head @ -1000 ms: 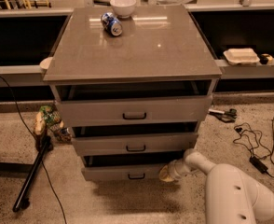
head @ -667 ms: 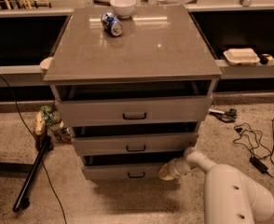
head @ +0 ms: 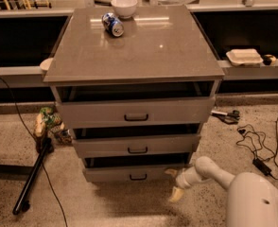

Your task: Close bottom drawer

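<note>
The bottom drawer (head: pixel 110 174) is the lowest grey front of the cabinet (head: pixel 143 46), with a small dark pull (head: pixel 138 177). It stands a little way out, with a dark gap above it. My gripper (head: pixel 173 183) is low at the right end of that drawer front, just above the floor. It is open and empty, with one finger (head: pixel 170 172) by the drawer's right corner and the other below it (head: pixel 176 194). My white arm (head: pixel 252 197) comes in from the lower right.
The middle drawer (head: pixel 136 145) and top drawer (head: pixel 136 112) also stand partly out. A can (head: pixel 112 24) and a white bowl (head: pixel 124 6) sit on the cabinet top. Cables (head: pixel 252 145) lie on the floor at right. A black stand leg (head: pixel 32 174) and a bag (head: pixel 47 122) are at left.
My gripper has opened wider and drawn a little away from the drawer's right end, its lower finger now hanging nearer the floor. The drawers look unmoved.
</note>
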Controlling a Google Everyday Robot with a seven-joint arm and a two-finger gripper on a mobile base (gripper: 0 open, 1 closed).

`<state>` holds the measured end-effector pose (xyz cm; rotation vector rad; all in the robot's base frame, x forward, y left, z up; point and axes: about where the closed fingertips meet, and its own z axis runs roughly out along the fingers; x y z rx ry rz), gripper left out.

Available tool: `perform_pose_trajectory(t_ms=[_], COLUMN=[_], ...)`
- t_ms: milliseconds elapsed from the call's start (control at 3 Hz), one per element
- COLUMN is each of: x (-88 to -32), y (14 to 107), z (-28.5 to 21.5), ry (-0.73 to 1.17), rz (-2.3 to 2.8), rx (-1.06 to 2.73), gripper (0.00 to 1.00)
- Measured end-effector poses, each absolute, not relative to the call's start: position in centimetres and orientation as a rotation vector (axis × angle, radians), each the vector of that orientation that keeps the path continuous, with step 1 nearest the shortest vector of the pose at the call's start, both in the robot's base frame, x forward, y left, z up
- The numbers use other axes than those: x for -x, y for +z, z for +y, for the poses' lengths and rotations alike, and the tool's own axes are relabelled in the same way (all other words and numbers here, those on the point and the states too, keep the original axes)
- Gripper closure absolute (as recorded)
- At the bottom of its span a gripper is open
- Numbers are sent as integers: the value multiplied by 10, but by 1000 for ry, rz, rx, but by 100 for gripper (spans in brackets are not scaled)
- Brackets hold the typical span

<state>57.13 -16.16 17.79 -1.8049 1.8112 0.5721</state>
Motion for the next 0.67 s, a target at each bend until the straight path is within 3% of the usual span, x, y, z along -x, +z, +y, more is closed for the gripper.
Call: perform_pose_trajectory(t_ms=[667], x=[-526], y=[166], z=[-163], ry=[730], rz=[1840], rx=[1799], gripper=[0])
